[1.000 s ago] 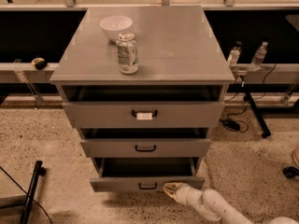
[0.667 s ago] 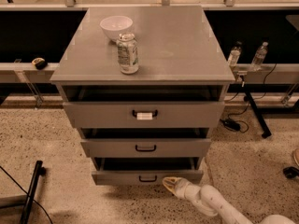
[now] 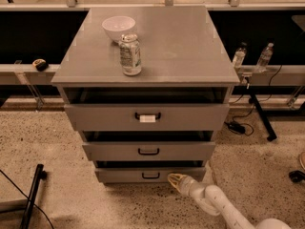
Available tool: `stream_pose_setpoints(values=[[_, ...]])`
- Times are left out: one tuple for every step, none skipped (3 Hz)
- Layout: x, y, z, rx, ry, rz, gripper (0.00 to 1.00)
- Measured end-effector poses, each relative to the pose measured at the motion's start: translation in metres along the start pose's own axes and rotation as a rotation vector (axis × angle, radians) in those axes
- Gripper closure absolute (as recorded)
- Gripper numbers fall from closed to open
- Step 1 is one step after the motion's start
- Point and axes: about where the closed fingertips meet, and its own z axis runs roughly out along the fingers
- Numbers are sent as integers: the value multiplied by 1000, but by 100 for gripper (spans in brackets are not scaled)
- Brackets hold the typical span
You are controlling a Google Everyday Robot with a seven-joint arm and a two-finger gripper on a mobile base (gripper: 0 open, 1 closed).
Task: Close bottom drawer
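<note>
The bottom drawer (image 3: 124, 175) is the narrowest grey front panel, low on the grey cabinet (image 3: 190, 56), with a small black bar handle (image 3: 150, 175). It stands almost pushed in, with only a thin dark gap above its front. My gripper (image 3: 174, 179) is at the end of the white arm (image 3: 214, 202) that comes in from the lower right. Its yellowish fingertips press against the drawer front, just right of the handle. The mid-width drawer (image 3: 148, 151) and the widest drawer with a white label (image 3: 147, 117) stand slightly out above it.
A white bowl (image 3: 118, 27) and a metal can (image 3: 130, 54) stand on the cabinet top. Two bottles (image 3: 251, 56) stand on a rail to the right. A black stand leg (image 3: 259, 116) and cables lie on the speckled floor at right; a black pole (image 3: 32, 194) is at lower left.
The bottom drawer has slid in toward the cabinet, from clearly pulled out to nearly flush. My gripper has moved forward with it, staying on the drawer front.
</note>
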Motion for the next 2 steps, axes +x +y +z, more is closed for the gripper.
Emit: stream_pose_setpoints(values=[[7, -3, -3, -2, -14, -2, 100], [3, 20, -11, -111, -28, -24, 100]])
